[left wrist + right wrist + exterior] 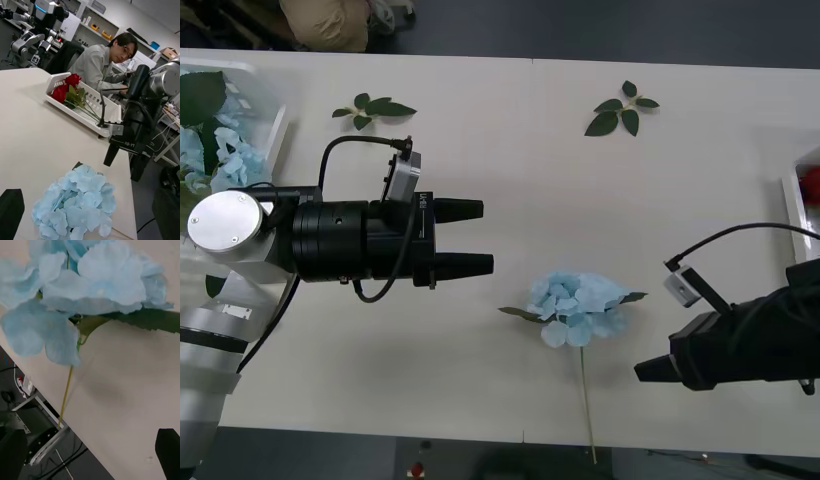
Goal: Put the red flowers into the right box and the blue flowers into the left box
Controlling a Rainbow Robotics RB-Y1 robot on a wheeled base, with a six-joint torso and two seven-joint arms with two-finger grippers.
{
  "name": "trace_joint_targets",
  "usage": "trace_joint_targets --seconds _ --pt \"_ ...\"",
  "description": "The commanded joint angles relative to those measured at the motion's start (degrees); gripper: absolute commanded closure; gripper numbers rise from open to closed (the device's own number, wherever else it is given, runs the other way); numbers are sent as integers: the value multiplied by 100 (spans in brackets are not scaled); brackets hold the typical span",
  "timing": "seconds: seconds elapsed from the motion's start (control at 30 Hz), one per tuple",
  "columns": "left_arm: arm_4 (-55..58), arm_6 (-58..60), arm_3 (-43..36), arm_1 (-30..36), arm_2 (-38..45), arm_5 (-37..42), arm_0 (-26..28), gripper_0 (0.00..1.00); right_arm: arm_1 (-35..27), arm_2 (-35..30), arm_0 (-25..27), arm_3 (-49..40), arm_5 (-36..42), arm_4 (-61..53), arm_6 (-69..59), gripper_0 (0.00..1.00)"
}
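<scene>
The blue flowers (pixel 213 150) are partly sorted: some already lie in the left box (pixel 275 135), and red flowers (pixel 66 88) lie in the right box (pixel 93 123). One blue flower (pixel 580 303) is left on the table (pixel 510 190) between the arms, stem toward the near edge. The left gripper (pixel 475 237) hangs apart from it, its two black fingers spread and empty. The right gripper (pixel 650 370) hangs near the bloom on the other side, fingers parted, holding nothing. I judge only that stem remains.
</scene>
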Motion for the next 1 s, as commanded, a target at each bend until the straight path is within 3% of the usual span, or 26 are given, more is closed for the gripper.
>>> trace_joint_targets --seconds 0.03,0.57,1.0 --pt "57 -177 -188 12 86 10 -68 0 80 -110 173 -116 45 321 -25 0" --pt "57 -177 -188 12 86 10 -68 0 1398 -110 252 315 97 1490 -307 0" --pt "57 -177 -188 12 86 10 -68 0 2382 -110 -38 1343 229 2035 -482 0"
